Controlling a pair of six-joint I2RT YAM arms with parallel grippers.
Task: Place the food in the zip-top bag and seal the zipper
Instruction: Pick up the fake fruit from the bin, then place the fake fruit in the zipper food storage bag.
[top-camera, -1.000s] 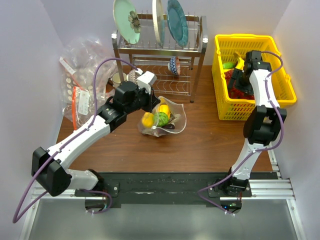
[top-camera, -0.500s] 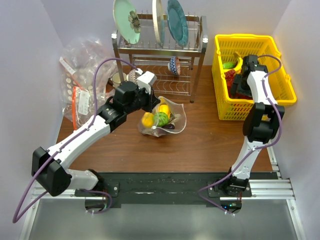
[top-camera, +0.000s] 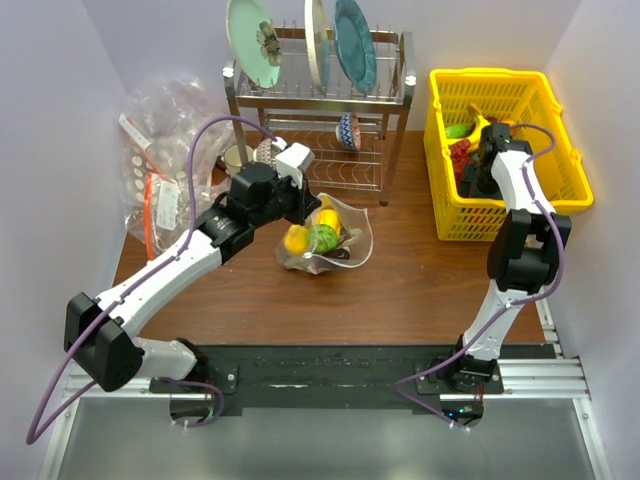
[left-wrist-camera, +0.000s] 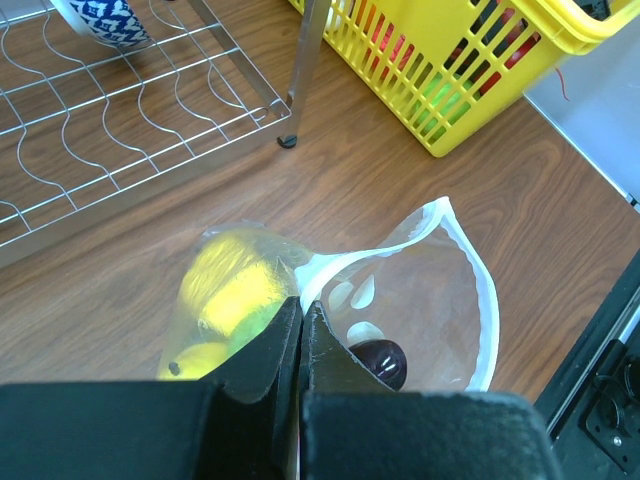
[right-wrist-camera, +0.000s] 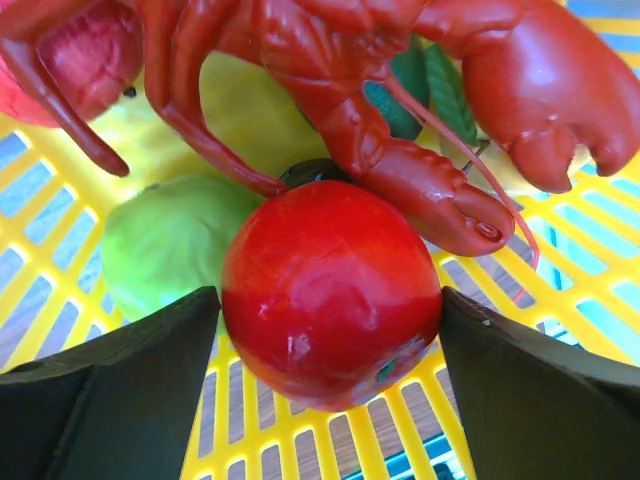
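Note:
The zip-top bag (top-camera: 350, 243), clear with white dots, lies mid-table with its mouth held up. My left gripper (left-wrist-camera: 301, 305) is shut on the bag's white zipper rim (left-wrist-camera: 470, 270). Inside the bag lie yellow food (left-wrist-camera: 230, 290), a green piece (top-camera: 322, 237) and a dark purple piece (left-wrist-camera: 378, 360). My right gripper (right-wrist-camera: 330, 295) is down in the yellow basket (top-camera: 500, 80), open wide. Its fingers (right-wrist-camera: 130, 390) stand on either side of a glossy red round fruit (right-wrist-camera: 330, 260). A red toy lobster (right-wrist-camera: 330, 60) and a green fruit (right-wrist-camera: 160, 240) lie right behind it.
A metal dish rack (top-camera: 390, 110) with plates and a patterned bowl (top-camera: 348, 130) stands at the back centre. A heap of clear bags with orange-red strips (top-camera: 165, 150) fills the back left. The basket's walls close in my right gripper.
My right gripper has moved a little toward the front and down into the basket and its jaws have widened around the red fruit. The left arm and the bag have not moved.

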